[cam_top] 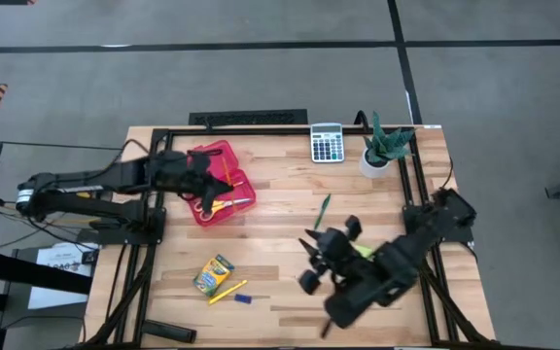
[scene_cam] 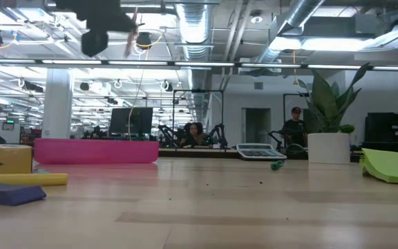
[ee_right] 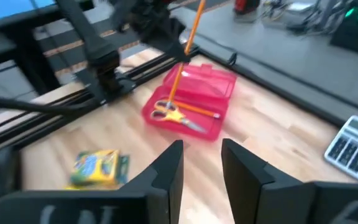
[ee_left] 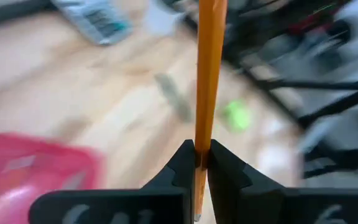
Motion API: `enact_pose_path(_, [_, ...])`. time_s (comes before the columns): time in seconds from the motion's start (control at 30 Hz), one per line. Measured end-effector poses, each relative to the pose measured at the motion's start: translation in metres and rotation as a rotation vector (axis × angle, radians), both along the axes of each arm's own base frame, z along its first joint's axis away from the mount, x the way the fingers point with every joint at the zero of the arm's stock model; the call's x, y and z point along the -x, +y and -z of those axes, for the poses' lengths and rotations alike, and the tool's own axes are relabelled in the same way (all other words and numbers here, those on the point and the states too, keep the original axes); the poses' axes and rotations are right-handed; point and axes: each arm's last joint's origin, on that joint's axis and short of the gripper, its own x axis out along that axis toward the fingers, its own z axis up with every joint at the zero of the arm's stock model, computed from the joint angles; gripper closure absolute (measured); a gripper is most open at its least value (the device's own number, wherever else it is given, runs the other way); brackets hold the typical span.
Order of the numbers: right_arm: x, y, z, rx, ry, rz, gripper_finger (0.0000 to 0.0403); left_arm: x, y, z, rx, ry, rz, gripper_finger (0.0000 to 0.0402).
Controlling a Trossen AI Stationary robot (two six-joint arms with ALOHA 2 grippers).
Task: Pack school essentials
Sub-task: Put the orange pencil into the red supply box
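Left gripper (ee_left: 197, 163) clamped on an orange pencil (ee_left: 207, 74) above the red case (cam_top: 220, 182); right gripper (ee_right: 202, 163), fingers apart and empty, waits mid-table; released off-centre, the upright pencil may tip over the case's rim.

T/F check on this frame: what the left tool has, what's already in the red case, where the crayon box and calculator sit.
1. The left tool is shut on an orange pencil. True.
2. Yellow-handled scissors lie in the red case. True.
3. The crayon box is inside the case. False: it lies on the table, apart from the case.
4. The grey calculator is in the right tool. False: it sits by the table's far edge beside the potted plant; the right tool holds nothing.
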Motion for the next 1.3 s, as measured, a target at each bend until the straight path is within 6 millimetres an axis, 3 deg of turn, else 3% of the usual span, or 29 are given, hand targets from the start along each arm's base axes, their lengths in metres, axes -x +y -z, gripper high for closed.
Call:
enact_pose_path(0.2, [0.032, 0.02, -0.008, -0.09, -0.02, -0.061, 0.0286, 0.0, 0.017, 0.001, -0.179, 0.369, -0.019, 0.0389])
enact_pose_path(0.43, [0.062, 0.047, -0.006, -0.161, -0.025, -0.125, 0.0286, -0.015, 0.04, 0.037, -0.246, 0.731, 0.018, 0.0387])
enact_pose_path(0.6, [0.069, 0.055, 0.001, -0.187, -0.033, -0.125, 0.0286, -0.032, 0.055, 0.066, -0.263, 0.91, 0.069, 0.0387])
enact_pose_path(0.93, [0.071, 0.058, 0.001, -0.201, -0.039, -0.126, 0.0286, -0.051, 0.062, 0.112, -0.234, 1.151, 0.173, 0.0386])
enact_pose_path(1.3, [0.072, 0.059, 0.001, -0.2, -0.038, -0.131, 0.0286, -0.056, 0.063, 0.126, -0.219, 1.203, 0.221, 0.0362])
